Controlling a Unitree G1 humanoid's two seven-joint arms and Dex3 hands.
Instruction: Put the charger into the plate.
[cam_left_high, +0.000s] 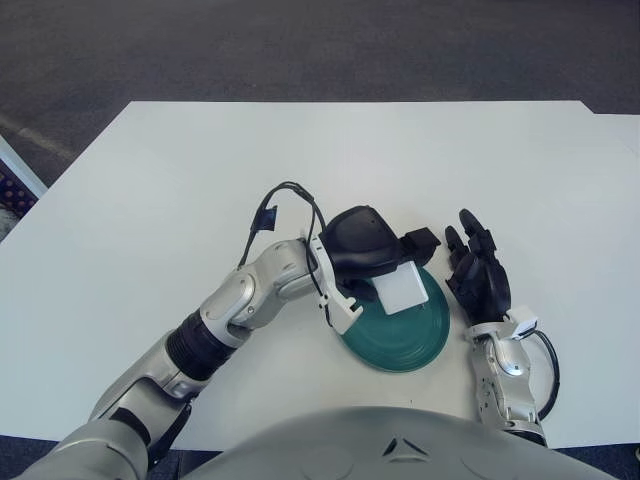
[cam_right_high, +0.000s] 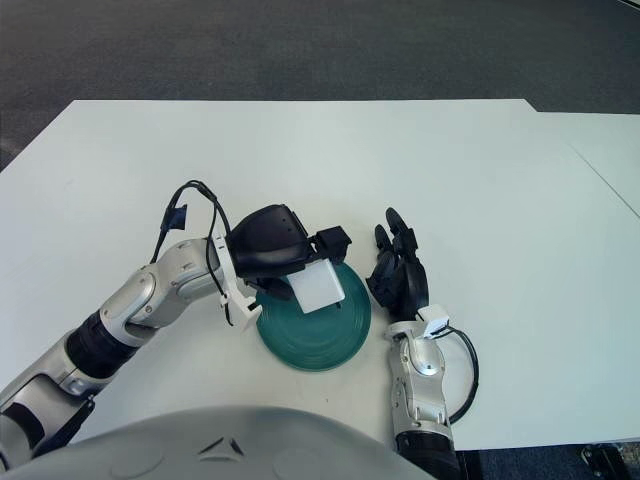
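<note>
Holding the white charger (cam_left_high: 404, 291) in its fingers, the left hand (cam_left_high: 368, 246) is over the green plate (cam_left_high: 415, 345), at the plate's 11 o'clock part. The fingers are closed around the charger, which is tilted and shows above the inside of the plate; I cannot tell if it touches the plate surface. The plate lies on the white bench (cam_left_high: 150, 200), near the robot's body. The right hand (cam_left_high: 480, 278) shows just beside the plate at its 3 o'clock side, with its dark fingers stretched out and relaxed, pointing to 12 o'clock and grasping nothing
</note>
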